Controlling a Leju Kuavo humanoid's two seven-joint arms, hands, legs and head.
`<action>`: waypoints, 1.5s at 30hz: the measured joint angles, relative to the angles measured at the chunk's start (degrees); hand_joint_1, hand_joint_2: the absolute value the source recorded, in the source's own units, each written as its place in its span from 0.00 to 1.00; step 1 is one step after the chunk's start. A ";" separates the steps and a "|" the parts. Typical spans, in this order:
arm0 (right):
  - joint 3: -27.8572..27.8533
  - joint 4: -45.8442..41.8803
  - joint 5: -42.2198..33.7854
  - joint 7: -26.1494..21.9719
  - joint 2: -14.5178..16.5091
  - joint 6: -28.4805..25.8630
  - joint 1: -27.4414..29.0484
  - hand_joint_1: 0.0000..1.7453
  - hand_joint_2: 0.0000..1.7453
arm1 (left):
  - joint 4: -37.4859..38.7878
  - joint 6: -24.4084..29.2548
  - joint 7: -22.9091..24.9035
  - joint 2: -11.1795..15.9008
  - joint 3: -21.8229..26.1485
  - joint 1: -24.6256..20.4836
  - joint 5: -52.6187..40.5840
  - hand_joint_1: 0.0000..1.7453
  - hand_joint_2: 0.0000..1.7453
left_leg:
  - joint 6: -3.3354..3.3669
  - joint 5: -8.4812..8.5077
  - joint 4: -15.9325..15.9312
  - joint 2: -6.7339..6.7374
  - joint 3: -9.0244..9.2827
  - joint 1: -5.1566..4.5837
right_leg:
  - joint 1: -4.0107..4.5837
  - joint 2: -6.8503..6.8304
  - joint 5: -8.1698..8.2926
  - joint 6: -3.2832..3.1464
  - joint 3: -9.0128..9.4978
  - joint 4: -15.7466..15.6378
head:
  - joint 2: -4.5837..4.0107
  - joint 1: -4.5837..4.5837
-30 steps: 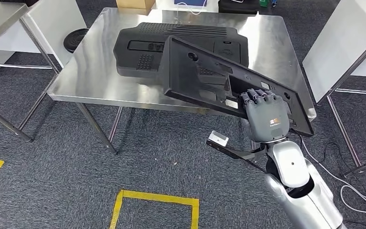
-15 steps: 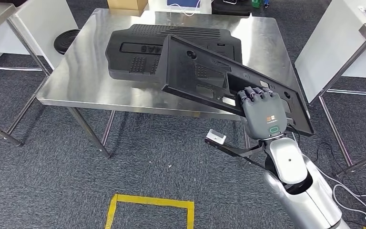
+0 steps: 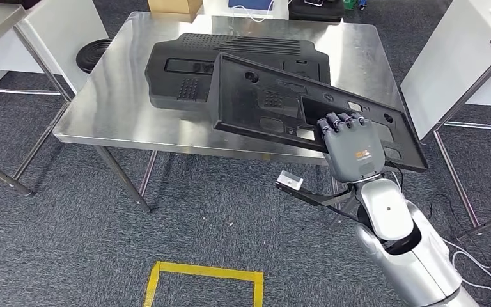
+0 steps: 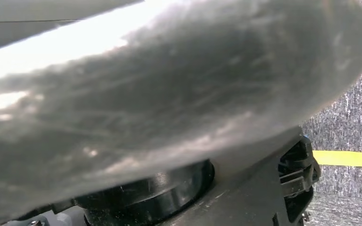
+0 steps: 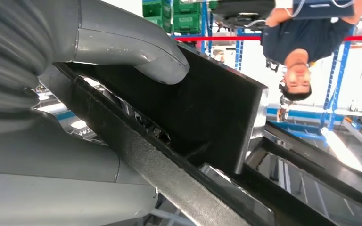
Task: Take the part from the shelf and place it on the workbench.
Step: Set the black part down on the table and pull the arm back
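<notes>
One right hand (image 3: 353, 148) grips part (image 3: 275, 105) | over workbench (image 3: 115, 102) | second panel (image 3: 185, 61) possibly beneath

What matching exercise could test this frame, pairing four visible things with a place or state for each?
Things:
1. flat black panel
2. large black molded part
3. yellow tape outline
4. cardboard box

Places or states:
A. lying flat on the steel workbench
B. on the carpet floor in front of the bench
C. at the bench's far edge
D. gripped by the right hand, tilted over the bench's near edge

Pairs: 1-D, 2-A, 3-B, 4-C
</notes>
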 joint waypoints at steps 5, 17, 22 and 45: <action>0.92 0.30 0.02 -0.07 -0.25 1.50 -1.16 1.00 1.00 | 0.12 -0.30 -0.15 0.01 0.78 -0.05 -0.38 0.00 0.00 | -1.12 -4.21 7.83 0.21 -3.10 0.34 | -0.73 0.00 -0.38 -2.28 1.10 -0.32 | 0.00 -0.26; 3.04 1.39 -0.65 -0.42 -1.46 3.38 -3.53 1.00 1.00 | 0.59 -0.60 -0.44 0.05 2.33 -0.12 -0.99 0.00 0.00 | -0.20 1.20 0.94 -0.02 -1.90 0.41 | -0.21 0.51 -2.51 -0.44 2.81 -0.13 | 0.00 -0.52; 3.08 1.55 -0.62 -0.42 -1.94 3.40 -3.94 1.00 1.00 | 0.58 -0.64 -0.48 0.05 2.53 -0.25 -1.01 0.00 0.00 | 1.43 0.81 0.62 -0.07 -1.47 0.41 | -0.26 0.35 -7.77 -0.63 -5.82 14.93 | 0.00 -0.38; 6.39 2.74 -3.11 -1.82 -5.56 4.82 -5.47 1.00 1.00 | -5.50 -2.92 -1.07 -2.90 4.92 4.31 -3.47 0.00 0.00 | -0.78 0.99 1.55 0.05 -1.83 0.29 | -0.08 0.52 -3.06 -1.17 3.92 -0.28 | 0.00 -0.74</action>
